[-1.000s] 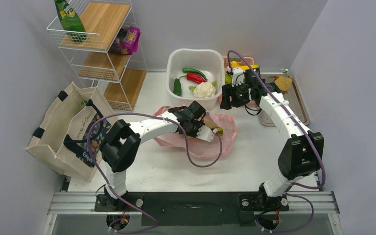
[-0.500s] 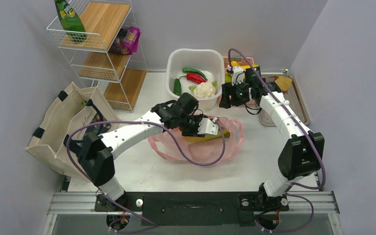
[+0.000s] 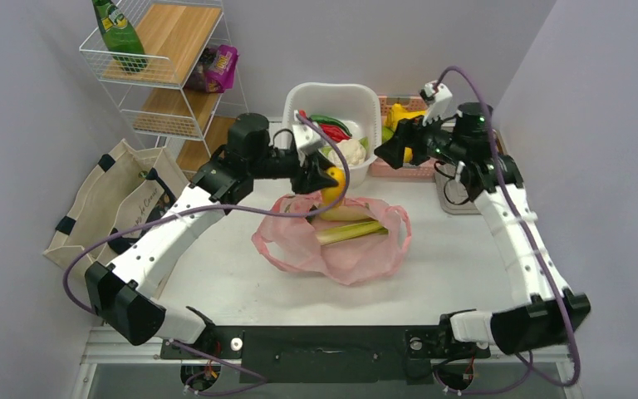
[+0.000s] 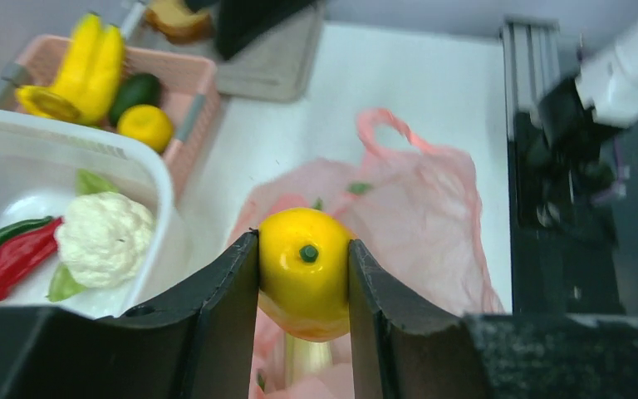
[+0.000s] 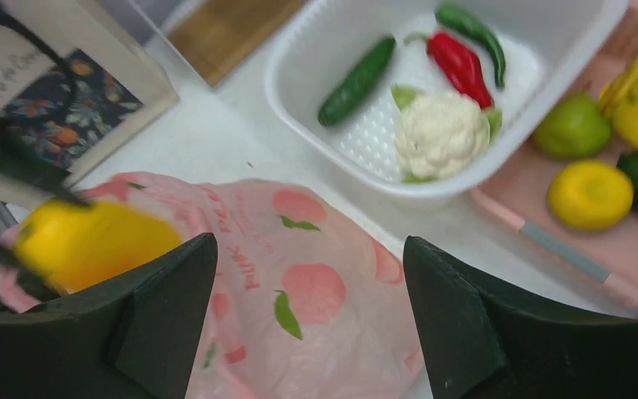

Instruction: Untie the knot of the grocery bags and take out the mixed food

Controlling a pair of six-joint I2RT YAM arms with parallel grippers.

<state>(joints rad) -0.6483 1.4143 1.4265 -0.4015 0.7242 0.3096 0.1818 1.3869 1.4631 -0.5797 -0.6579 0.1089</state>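
The left gripper is closed on the orange fruit, one finger on each side. It holds the fruit above the open pink plastic bag, probably to carry it clear. The pale-green stalk lies in the bag, directly below the gripper. Beyond it, the right gripper moves wide and empty, likely coming to take the fruit.

White tabletop. Centre: pink plastic bag, lying slack and open. 12 o'clock: white basin. 1 o'clock: pink basket, touching basin. 2 o'clock: grey tray. 10 o'clock: wire shelf rack. 9 o'clock edge: canvas tote.
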